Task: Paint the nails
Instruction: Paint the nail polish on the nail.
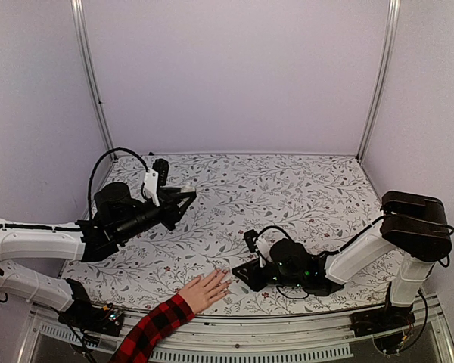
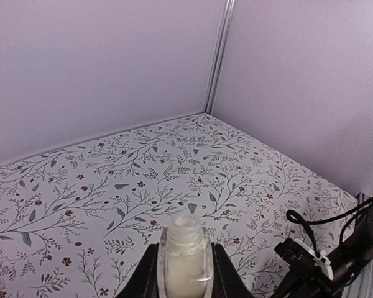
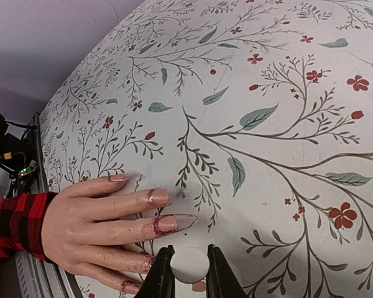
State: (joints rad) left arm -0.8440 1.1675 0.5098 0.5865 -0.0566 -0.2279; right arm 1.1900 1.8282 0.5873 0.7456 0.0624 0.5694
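Right tool (image 3: 189, 280) is clamped on the white cap (image 3: 189, 263). The brush under it is hidden, so I can't confirm tip contact. Left tool (image 2: 185, 282) grips the open bottle (image 2: 185, 251), upright, raised over the far left of the worktop (image 3: 286, 93), well apart from the hand (image 3: 81, 223). The hand lies flat at the near edge, plaid sleeve (image 3: 15, 223) trailing near-left, fingers spread toward my right tool. The nails (image 3: 166, 223) look glossy with reddish smears at the edges, and the cap sits just beside the fingertips. My read: I'm mid-stroke on a nail. To do it well: low tilt, light pressure, pull cuticle to tip, inside the nail edges, one finger at a time. The left tool should hold the bottle level so nothing spills.
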